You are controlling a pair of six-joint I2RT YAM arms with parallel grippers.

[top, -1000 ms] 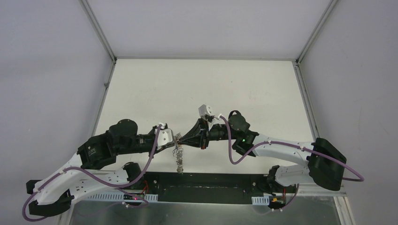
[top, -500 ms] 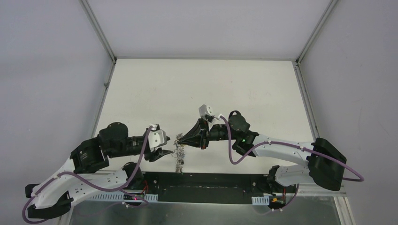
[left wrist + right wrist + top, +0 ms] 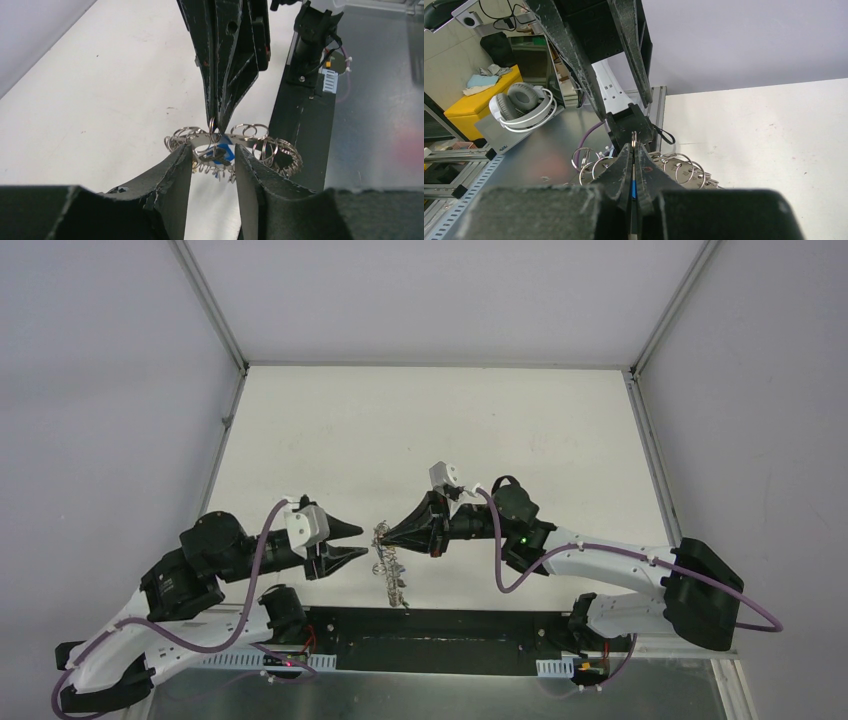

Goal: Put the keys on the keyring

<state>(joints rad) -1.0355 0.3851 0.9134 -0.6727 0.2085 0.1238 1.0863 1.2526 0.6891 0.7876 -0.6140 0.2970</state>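
The keyring point(image 3: 390, 568), a silvery band edged with small wire loops, hangs above the table's near edge from my right gripper point(image 3: 383, 533). That gripper is shut, and its fingertips point(image 3: 216, 120) pinch one small loop of the keyring point(image 3: 250, 142). A blue-headed key point(image 3: 225, 153) and a dark one dangle on the ring just under that pinch. My left gripper point(image 3: 362, 541) is open, a short way left of the ring. In the left wrist view its fingers point(image 3: 175, 185) stand either side of the blue key without touching it. The right gripper point(image 3: 634, 146) shows blue between its fingers.
The white table point(image 3: 400, 430) stretches away behind both arms, with metal frame rails along its sides. A black base rail point(image 3: 440, 625) runs along the near edge under the ring. Headphones point(image 3: 521, 102) and a yellow box point(image 3: 479, 102) lie off the table.
My left gripper has opened and let go of the keyring. The ring now hangs from the right gripper alone, its lower end swung slightly right.
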